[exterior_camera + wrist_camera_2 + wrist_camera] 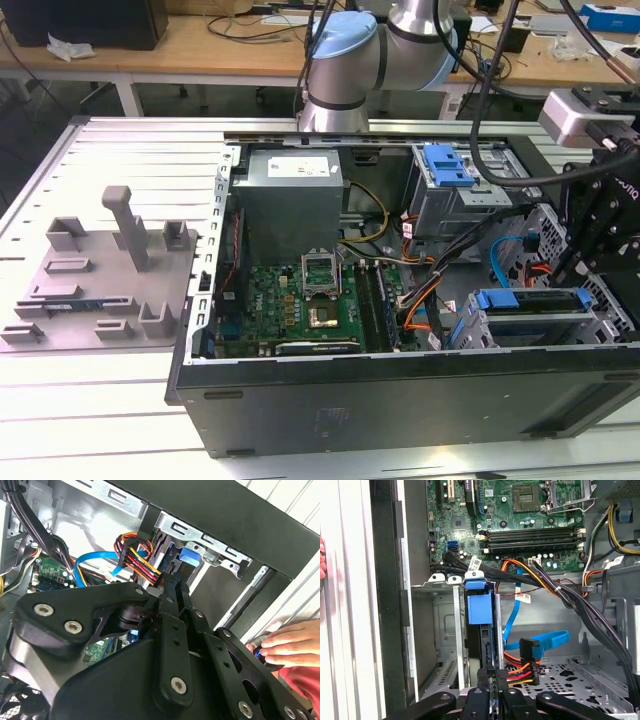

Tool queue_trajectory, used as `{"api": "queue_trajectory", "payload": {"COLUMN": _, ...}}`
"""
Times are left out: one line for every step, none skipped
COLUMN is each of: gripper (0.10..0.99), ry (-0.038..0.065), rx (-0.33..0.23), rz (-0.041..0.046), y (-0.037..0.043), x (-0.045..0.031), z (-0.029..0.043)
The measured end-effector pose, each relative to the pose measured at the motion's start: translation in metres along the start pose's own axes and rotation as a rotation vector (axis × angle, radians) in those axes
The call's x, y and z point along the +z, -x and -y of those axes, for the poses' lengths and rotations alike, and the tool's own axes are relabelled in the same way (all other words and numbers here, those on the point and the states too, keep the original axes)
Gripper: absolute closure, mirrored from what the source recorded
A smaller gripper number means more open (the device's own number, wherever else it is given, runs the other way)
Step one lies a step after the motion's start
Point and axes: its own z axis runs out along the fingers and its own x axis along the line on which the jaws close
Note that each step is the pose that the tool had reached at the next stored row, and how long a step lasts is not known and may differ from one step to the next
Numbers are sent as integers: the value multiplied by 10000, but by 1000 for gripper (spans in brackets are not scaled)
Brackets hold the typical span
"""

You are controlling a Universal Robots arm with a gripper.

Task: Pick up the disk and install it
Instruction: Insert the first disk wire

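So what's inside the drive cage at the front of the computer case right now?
The disk stands on edge in the drive cage, its blue carrier showing at the open end. The slot beside it looks empty. The gripper and cables cover the disk's near end.

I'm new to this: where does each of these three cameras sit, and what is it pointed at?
Exterior view: off the arm, above the open computer case; the arm's blue-capped joints show.
First wrist view: on the arm, facing into the case at the disk in its metal cage, pincer ahead.
Second wrist view: behind the pincer's black linkage; a person's hand at the case edge.
Both wrist views share disk and pincer.
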Motion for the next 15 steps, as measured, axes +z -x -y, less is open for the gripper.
{"api": "queue_trajectory", "payload": {"gripper": 918, "ry": 0, "rx": 0, "rz": -1, "y": 0, "x": 3, "z": 0}}
{"api": "queue_trajectory", "payload": {"gripper": 918, "ry": 0, "rx": 1, "rz": 1, "y": 0, "x": 8, "z": -1}}
{"api": "queue_trajectory", "payload": {"gripper": 918, "ry": 0, "rx": 0, "rz": 1, "y": 0, "x": 10, "z": -1}}
{"api": "queue_trajectory", "payload": {"gripper": 918, "ry": 0, "rx": 1, "rz": 0, "y": 0, "x": 12, "z": -1}}
{"api": "queue_trajectory", "payload": {"gripper": 918, "ry": 0, "rx": 0, "rz": 0, "y": 1, "x": 14, "z": -1}}
{"api": "queue_trajectory", "payload": {"gripper": 918, "ry": 0, "rx": 0, "rz": 0, "y": 1, "x": 15, "z": -2}}
{"api": "queue_trajectory", "payload": {"gripper": 918, "ry": 0, "rx": 1, "rz": 0, "y": 1, "x": 18, "z": -2}}
{"api": "queue_trajectory", "payload": {"gripper": 918, "ry": 0, "rx": 1, "rz": 0, "y": 1, "x": 19, "z": -2}}
{"api": "queue_trajectory", "payload": {"gripper": 918, "ry": 0, "rx": 0, "rz": 0, "y": 1, "x": 21, "z": -2}}
{"api": "queue_trajectory", "payload": {"gripper": 918, "ry": 0, "rx": 0, "rz": 0, "y": 1, "x": 22, "z": -2}}
{"api": "queue_trajectory", "payload": {"gripper": 918, "ry": 0, "rx": 0, "rz": -1, "y": 1, "x": 24, "z": -2}}
{"api": "queue_trajectory", "payload": {"gripper": 918, "ry": 0, "rx": 1, "rz": 0, "y": 1, "x": 25, "z": -2}}
{"api": "queue_trajectory", "payload": {"gripper": 918, "ry": 0, "rx": 0, "rz": 0, "y": 1, "x": 28, "z": -2}}
{"api": "queue_trajectory", "payload": {"gripper": 918, "ry": 0, "rx": 1, "rz": 0, "y": 1, "x": 28, "z": -2}}
{"api": "queue_trajectory", "payload": {"gripper": 918, "ry": 0, "rx": 0, "rz": -1, "y": 1, "x": 28, "z": -2}}
